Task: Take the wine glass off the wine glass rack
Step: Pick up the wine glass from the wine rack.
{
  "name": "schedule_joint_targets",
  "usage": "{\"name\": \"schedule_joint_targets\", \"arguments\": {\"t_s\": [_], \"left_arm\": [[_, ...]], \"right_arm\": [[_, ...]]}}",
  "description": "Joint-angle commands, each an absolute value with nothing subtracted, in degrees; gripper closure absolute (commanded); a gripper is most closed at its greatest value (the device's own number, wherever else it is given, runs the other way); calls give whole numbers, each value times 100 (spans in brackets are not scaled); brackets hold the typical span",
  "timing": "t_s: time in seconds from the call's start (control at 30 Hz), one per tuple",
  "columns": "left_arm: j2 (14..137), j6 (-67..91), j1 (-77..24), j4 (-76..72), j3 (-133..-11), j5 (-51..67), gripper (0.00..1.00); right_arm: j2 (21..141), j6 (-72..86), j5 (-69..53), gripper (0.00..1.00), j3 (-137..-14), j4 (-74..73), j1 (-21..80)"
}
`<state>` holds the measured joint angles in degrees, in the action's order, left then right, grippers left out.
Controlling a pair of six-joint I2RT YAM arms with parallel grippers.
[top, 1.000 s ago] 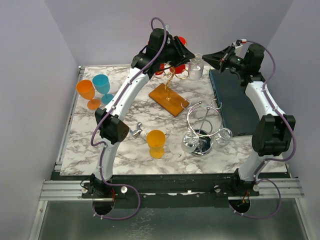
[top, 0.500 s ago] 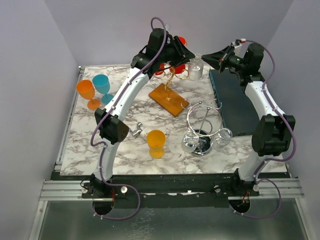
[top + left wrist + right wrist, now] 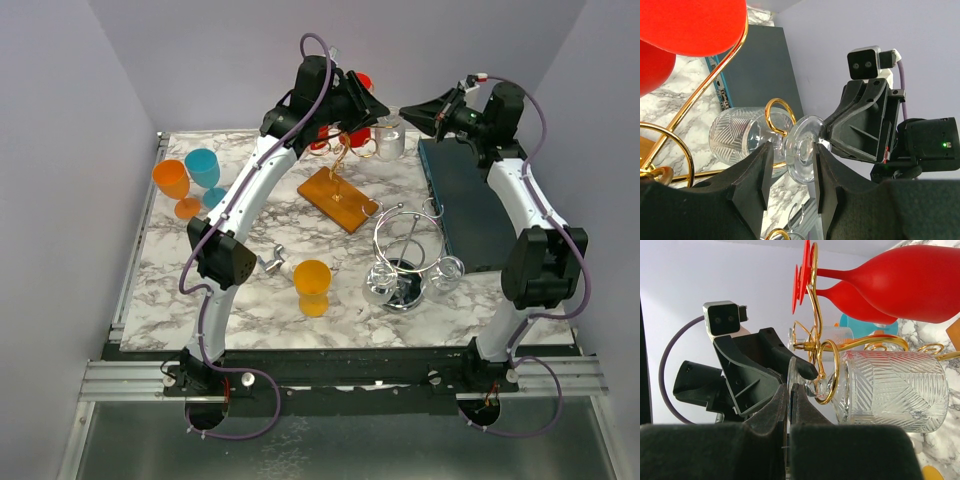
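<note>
Lilac walls close in a marbled table (image 3: 260, 300). Both arms reach to its far edge and meet from opposite sides over the wine glass rack (image 3: 336, 200), a gold wire frame on an orange wooden base. Two red glasses (image 3: 900, 285) hang high on it.

Your target, the clear cut-pattern wine glass (image 3: 890, 390), hangs upside down at the rack's right. Its stem is caught in a gold loop (image 3: 830, 371), with the bowl on one side of the wire and the foot (image 3: 802, 150) on the other. It is not yet off the rack.

- **Left gripper (image 3: 791, 150):** the fingers are spread, one on either side of the foot, with no visible contact.
- **Right gripper (image 3: 789, 390):** the fingers are pressed nearly together with only a slit between them, and the tips are at the foot's rim. Whether the rim sits in that slit cannot be told.

Assessment: the step in hand is securing the glass before drawing it clear.

- Close the left fingers on the stem just below the foot, not across the disc.
- Confirm the hold before you pull.
- Slide the stem out through the loop's opening, which these views do not show clearly.
- Hold the glass level so the foot cannot snag the wire.
- Keep the right tips light, because side load on thin glass may chip it or rock the rack and its red glasses.
</note>
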<state>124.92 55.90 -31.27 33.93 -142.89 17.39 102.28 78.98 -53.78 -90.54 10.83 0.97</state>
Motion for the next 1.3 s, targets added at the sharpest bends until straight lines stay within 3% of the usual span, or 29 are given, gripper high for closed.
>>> {"name": "schedule_joint_targets", "arguments": {"t_s": [0.0,0.57,0.93,1.17,1.27], "left_arm": [[12178,5549,-3168,3375,-14222,1828,57],[12129,5609,-3120,3342,-14250,1880,60],[12105,5668,-3059,3322,-14264,1899,76],[12203,5713,-3032,3278,-14356,1917,93],[12229,5730,-3015,3277,-14353,1901,96]], "right_arm": [[10316,7910,-5566,99,-9399,1277,183],[10545,7927,-5545,99,-9648,1249,269],[10768,7871,-5570,99,-10040,1082,324],[10972,7784,-5569,99,-10311,936,376],[11062,7735,-5571,99,-10422,849,387]]}}
